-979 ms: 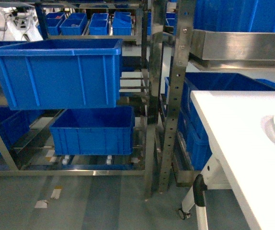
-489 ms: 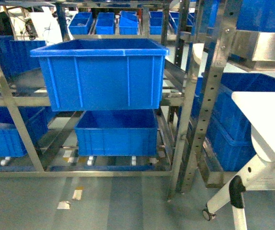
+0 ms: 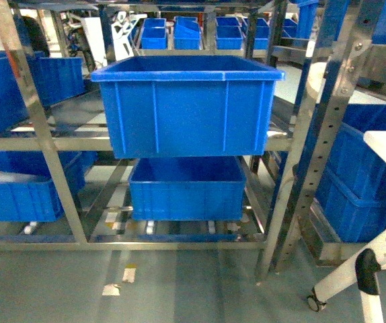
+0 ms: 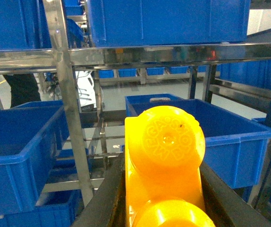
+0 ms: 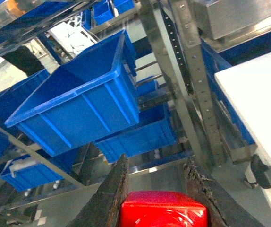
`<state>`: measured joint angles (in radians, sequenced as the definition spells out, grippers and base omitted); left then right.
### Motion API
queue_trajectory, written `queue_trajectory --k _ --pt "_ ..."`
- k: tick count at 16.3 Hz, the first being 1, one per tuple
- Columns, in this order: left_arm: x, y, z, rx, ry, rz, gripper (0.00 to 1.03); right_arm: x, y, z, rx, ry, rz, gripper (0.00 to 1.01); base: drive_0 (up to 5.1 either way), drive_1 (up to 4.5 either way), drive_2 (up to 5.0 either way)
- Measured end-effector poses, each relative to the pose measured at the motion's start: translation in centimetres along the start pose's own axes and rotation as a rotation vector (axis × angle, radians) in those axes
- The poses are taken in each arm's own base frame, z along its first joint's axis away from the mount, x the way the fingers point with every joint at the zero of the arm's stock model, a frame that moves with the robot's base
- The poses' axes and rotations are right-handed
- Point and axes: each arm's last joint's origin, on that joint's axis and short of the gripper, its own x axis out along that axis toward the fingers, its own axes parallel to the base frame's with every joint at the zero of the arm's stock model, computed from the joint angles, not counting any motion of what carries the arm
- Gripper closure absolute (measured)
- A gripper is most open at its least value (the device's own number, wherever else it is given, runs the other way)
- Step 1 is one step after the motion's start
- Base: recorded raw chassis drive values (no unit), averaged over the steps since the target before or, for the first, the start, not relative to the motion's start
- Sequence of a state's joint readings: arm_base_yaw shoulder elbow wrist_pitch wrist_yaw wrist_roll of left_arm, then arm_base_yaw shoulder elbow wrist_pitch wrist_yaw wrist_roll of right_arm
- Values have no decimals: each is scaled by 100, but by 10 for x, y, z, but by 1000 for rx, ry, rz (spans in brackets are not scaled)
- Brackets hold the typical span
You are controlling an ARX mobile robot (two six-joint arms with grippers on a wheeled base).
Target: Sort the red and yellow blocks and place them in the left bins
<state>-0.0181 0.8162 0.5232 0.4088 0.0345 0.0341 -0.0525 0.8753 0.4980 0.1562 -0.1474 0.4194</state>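
My grippers, seen from the wrists

Left gripper [image 4: 161, 208]: I see dark, flat-sided fingers. Right gripper [image 5: 161, 198]: dark fingers too, their inner faces rough and worn.

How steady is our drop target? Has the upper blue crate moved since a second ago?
No. The upper blue crate still sits left of the perforated steel upright; both slid right in the head view together, so the camera shifted.

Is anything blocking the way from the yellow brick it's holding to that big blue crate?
Nothing visible does. The left pincer holds the yellow brick, and the blue crate beyond it has its top open, with only air between.
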Motion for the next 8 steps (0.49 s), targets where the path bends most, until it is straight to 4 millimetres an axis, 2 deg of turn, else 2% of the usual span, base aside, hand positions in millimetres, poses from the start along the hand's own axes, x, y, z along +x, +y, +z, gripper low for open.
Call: queue_trajectory --k 8 --pt "0 0 0 0 0 3 74 0 0 0 0 1 4 72 -460 286 286"
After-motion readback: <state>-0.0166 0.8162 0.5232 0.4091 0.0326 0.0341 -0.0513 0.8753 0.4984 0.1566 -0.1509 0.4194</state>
